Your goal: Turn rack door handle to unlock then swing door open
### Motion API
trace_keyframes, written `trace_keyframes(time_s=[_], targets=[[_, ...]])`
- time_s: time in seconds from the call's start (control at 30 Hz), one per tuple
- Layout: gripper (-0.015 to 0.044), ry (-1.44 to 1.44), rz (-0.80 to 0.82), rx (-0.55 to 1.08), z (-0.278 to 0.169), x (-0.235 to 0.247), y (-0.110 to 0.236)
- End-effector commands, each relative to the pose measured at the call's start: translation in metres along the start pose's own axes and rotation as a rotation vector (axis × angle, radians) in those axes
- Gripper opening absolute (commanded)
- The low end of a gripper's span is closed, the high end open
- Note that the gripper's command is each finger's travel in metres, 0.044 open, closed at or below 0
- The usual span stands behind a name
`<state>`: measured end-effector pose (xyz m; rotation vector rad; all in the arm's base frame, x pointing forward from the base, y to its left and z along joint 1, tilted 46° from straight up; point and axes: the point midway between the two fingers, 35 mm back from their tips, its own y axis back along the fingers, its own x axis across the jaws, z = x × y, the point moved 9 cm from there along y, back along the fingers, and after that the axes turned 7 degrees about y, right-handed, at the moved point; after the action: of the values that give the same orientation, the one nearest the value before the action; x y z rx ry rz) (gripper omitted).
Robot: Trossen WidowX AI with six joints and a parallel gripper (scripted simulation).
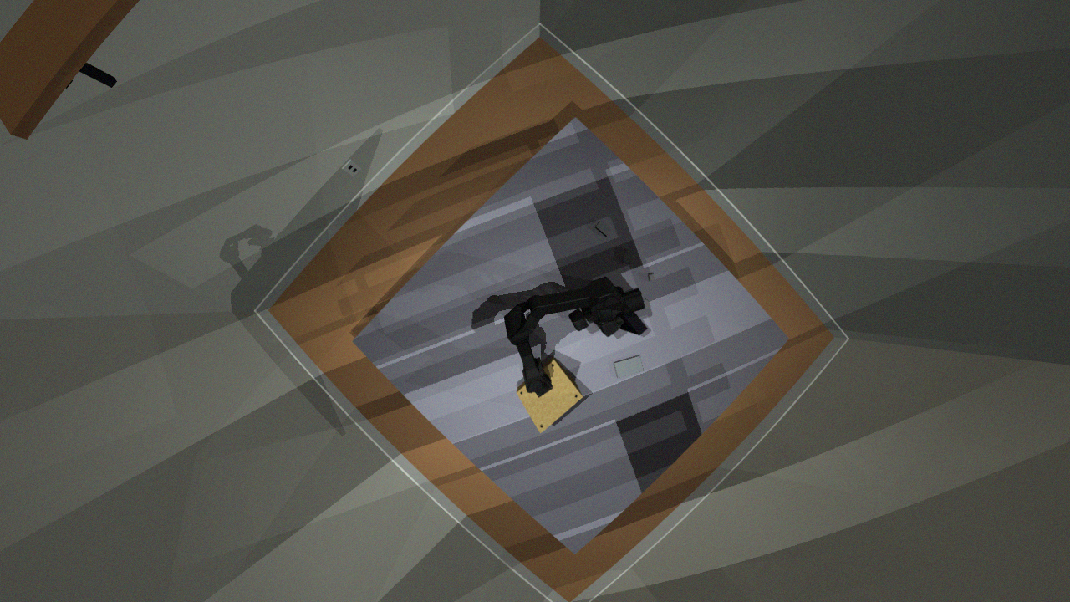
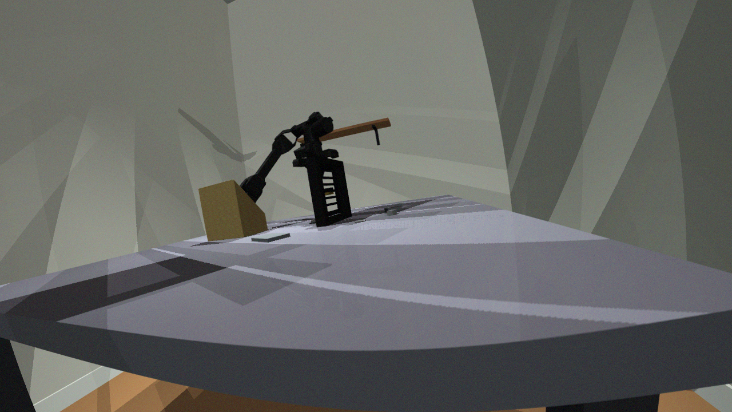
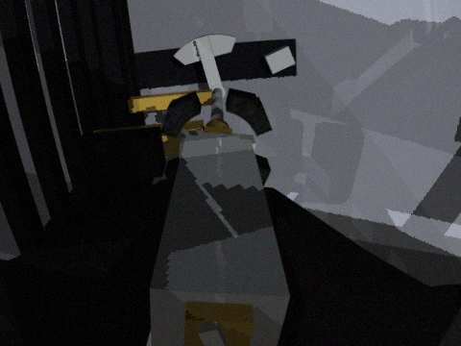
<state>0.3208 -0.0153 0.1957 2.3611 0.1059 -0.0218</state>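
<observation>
The black slatted rack (image 2: 346, 191) stands upright on the table (image 2: 409, 286); its dark bars (image 3: 36, 120) fill the left of the wrist view. The grey upright handle (image 3: 218, 207) runs up the middle of the wrist view. My gripper (image 3: 217, 199) is shut on it, with a dark finger on each side. Beyond its far end are a white pointer (image 3: 208, 62), a white curved piece, a pale square (image 3: 280, 61) and a yellow bar (image 3: 163, 102). In the exterior view the gripper is at the rack's top and hides the handle. How far the door stands open is unclear.
The arm's yellow base block (image 1: 553, 408) (image 2: 221, 215) stands beside a flat pale plate (image 1: 628, 365) (image 2: 271, 237). A small grey piece (image 2: 391, 211) lies right of the rack. A brown beam (image 1: 59, 59) (image 2: 358, 129) with a black hook is in the background.
</observation>
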Motion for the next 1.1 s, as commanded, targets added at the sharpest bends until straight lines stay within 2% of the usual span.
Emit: trace_keyframes(time_s=[0.0,0.2,1.07], targets=[[0.0016,0.0,0.0,-0.003,0.0,0.0,0.0],[0.0011,0.028,-0.001,-0.004,0.001,-0.001,0.0],[0.0011,0.516,-0.002,-0.004,0.015,-0.025,0.0]])
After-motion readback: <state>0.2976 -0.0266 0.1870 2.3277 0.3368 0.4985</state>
